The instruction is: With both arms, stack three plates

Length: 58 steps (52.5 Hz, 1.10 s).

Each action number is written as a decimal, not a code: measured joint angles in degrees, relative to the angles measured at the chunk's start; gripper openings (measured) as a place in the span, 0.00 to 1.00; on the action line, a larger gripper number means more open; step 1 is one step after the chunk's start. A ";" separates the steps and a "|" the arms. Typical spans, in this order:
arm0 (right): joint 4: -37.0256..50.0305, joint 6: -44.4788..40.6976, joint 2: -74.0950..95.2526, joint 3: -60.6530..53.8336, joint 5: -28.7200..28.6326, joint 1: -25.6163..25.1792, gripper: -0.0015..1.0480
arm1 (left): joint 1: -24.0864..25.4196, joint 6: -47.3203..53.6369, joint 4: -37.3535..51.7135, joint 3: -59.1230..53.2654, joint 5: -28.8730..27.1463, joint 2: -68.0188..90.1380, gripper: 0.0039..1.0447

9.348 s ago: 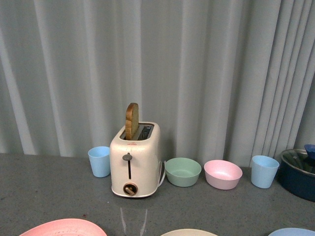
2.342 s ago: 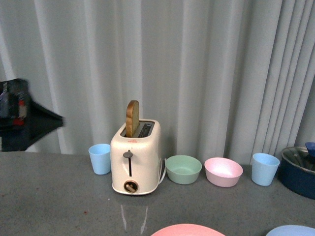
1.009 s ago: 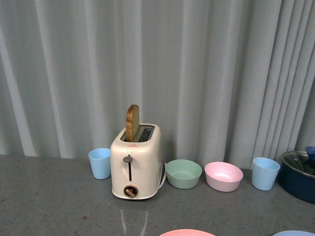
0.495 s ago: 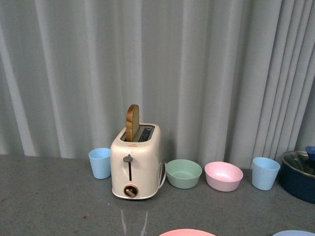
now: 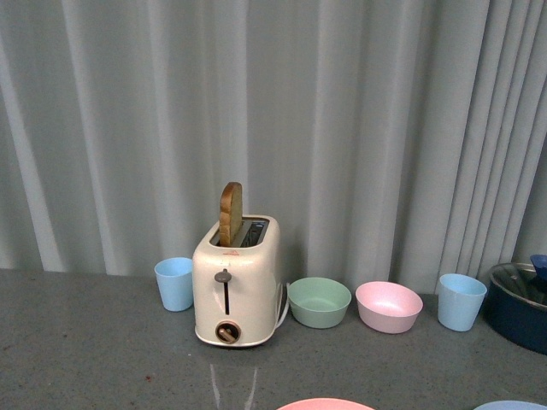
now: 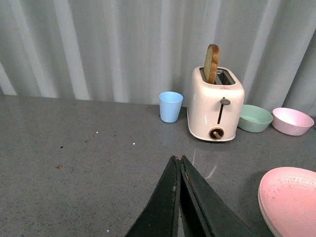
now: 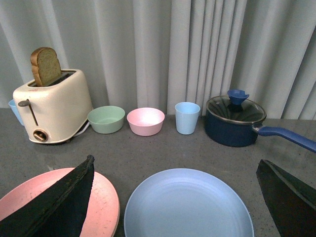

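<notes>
My left claw (image 6: 178,160) is pinched closed on nothing; right claw (image 7: 174,162) spread wide; blue plate (image 7: 187,207) lies just beside pink plate (image 7: 101,202).

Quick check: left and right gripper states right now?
Left gripper: closed, holding nothing.
Right gripper: open, holding nothing.

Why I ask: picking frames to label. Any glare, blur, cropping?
Front view: sharp, evenly lit, glare streaks on the table before the toaster; pink plate cropped to a sliver. Left wrist view: sharp, left hand nearly black. Right wrist view: sharp, blue plate nearly whole.
</notes>
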 joint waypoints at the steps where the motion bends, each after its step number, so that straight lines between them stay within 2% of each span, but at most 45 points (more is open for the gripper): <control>1: 0.00 0.00 0.00 0.00 0.00 -0.02 0.93 | 0.00 0.02 0.00 0.00 0.00 0.00 0.03; 13: 0.00 0.00 0.00 0.00 0.02 -0.02 0.93 | 0.00 0.00 -0.02 0.00 0.02 -0.02 0.03; 27: 0.00 0.00 0.00 0.00 0.02 -0.02 0.93 | 0.00 0.00 -0.02 0.00 0.02 -0.02 0.51; 28: -0.20 -0.42 0.24 0.02 1.73 0.44 0.93 | 0.00 0.00 -0.02 0.00 0.02 -0.02 0.55; 32: -1.49 -4.57 4.61 2.08 18.25 4.39 0.93 | 0.00 0.00 -0.02 0.00 0.00 -0.02 0.67; 35: 1.18 -6.80 9.42 4.04 23.61 3.43 0.93 | 0.00 0.00 -0.04 0.00 -0.07 -0.02 0.77; 39: 12.26 -8.92 21.44 8.31 16.96 -6.01 0.93 | 0.00 0.02 -0.07 0.00 0.09 -0.02 0.95; 41: 17.73 -7.93 30.40 11.61 10.40 -12.48 0.93 | 0.00 0.13 -0.07 0.00 0.02 -0.04 0.93; 44: 21.77 -6.27 41.03 15.67 4.66 -18.73 0.93 | 0.00 0.15 -0.07 0.00 0.00 -0.02 0.94; 47: 21.81 -4.42 50.34 20.00 0.48 -23.10 0.93 | 0.00 0.13 -0.07 0.00 0.00 -0.04 0.94; 53: 17.70 -3.06 69.57 29.29 -3.08 -29.09 0.93 | 0.00 0.15 -0.07 0.00 0.02 -0.04 0.94; 58: 12.68 -3.10 78.79 34.25 -5.33 -30.93 0.93 | 0.00 0.15 -0.07 0.00 0.04 -0.04 0.94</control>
